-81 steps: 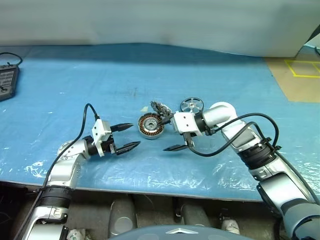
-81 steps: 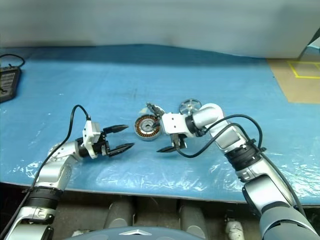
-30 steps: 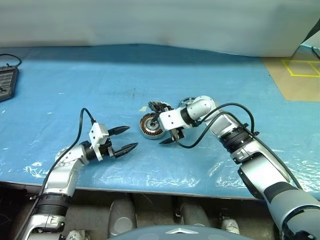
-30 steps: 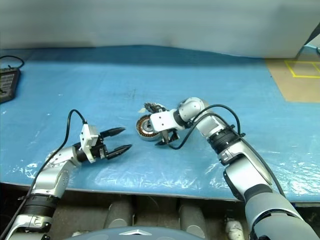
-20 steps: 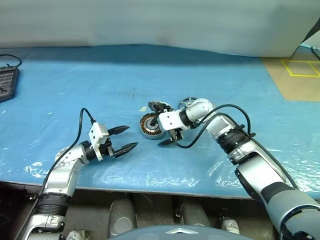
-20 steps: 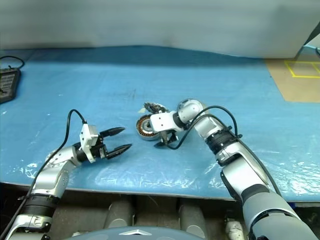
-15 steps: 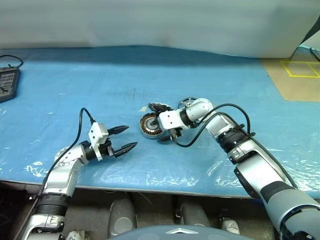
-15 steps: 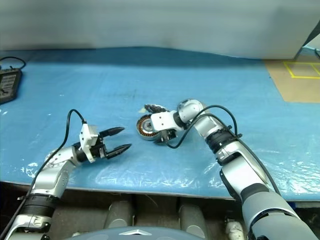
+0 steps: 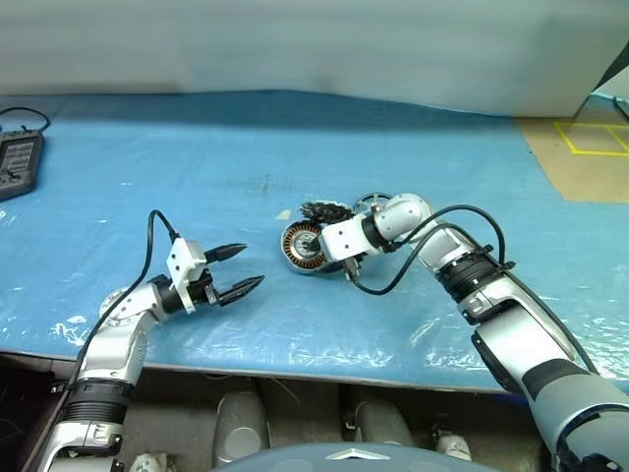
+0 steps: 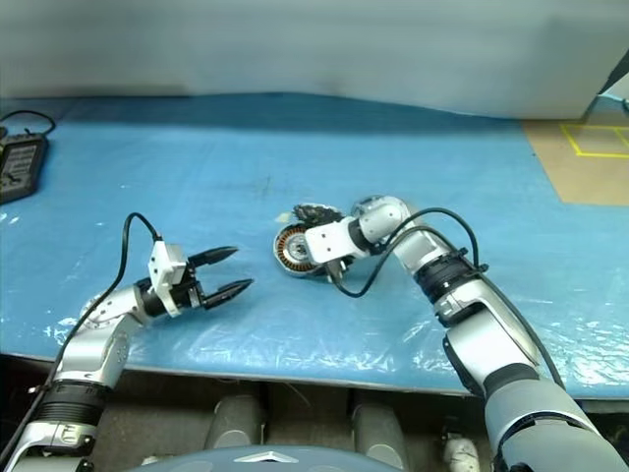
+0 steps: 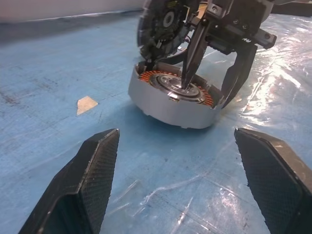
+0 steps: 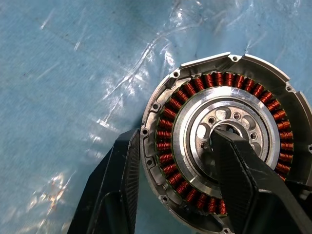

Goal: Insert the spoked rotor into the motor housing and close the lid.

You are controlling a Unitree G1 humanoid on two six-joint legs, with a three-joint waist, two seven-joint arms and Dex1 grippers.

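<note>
Motor housing [image 9: 303, 246] sits mid blue table [image 9: 147, 177], windings up, lid [image 9: 324, 210] just behind it, spoked rotor [image 9: 371, 205] behind right arm. Right gripper [image 12: 170, 175] straddles housing wall: one finger in the centre bore, other outside the rim, clamped on it. Left gripper [image 9: 239, 270] spread wide, empty, well left of housing
</note>
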